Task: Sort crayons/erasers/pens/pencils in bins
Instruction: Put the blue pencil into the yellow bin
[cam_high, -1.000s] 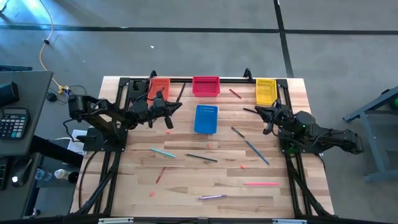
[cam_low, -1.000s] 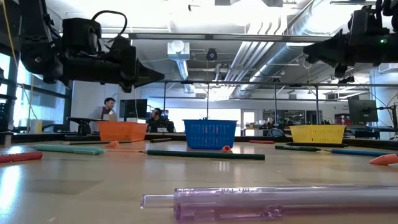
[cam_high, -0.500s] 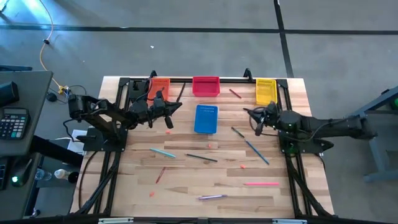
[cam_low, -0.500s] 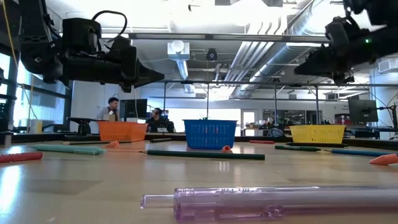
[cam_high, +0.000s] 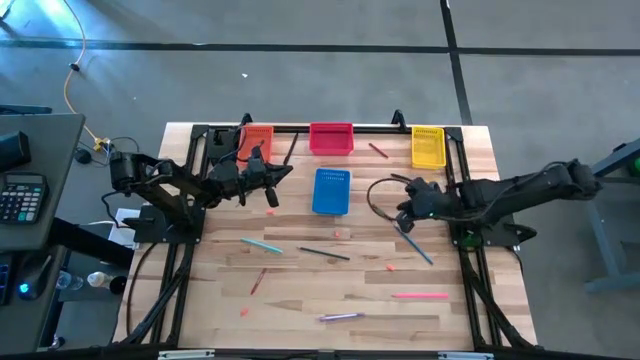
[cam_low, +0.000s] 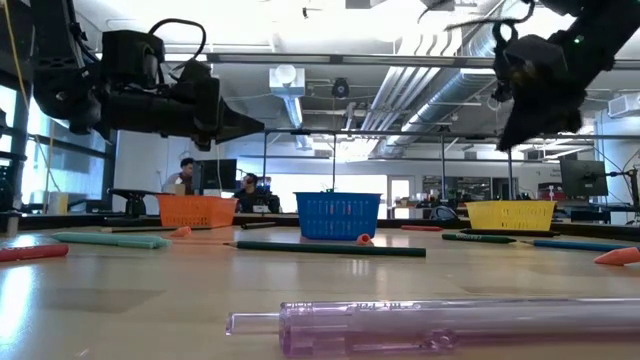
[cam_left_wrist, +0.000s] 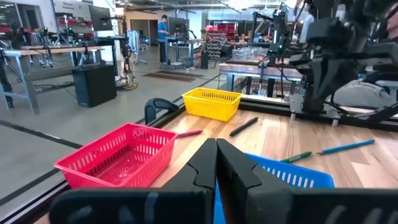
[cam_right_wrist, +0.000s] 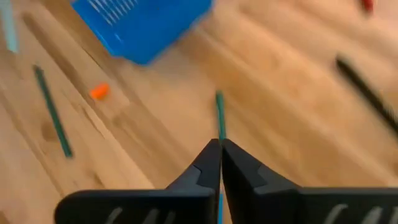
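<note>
One dark green pencil (cam_right_wrist: 219, 118) is lying just beyond the right gripper (cam_right_wrist: 220, 149), its long axis running with the fingers, pinched together and empty. Left gripper (cam_high: 268, 180), likewise closed, is waiting well apart near the orange bin (cam_high: 256, 142).

High cam looks straight down on whole table (cam_high: 300, 290), far off. Low cam sits at tabletop level, facing across into room, purple pen (cam_low: 430, 325) v. close. Wrist cams look fwd over tabletop from close up. All four share blue bin (cam_high: 331, 191).
</note>
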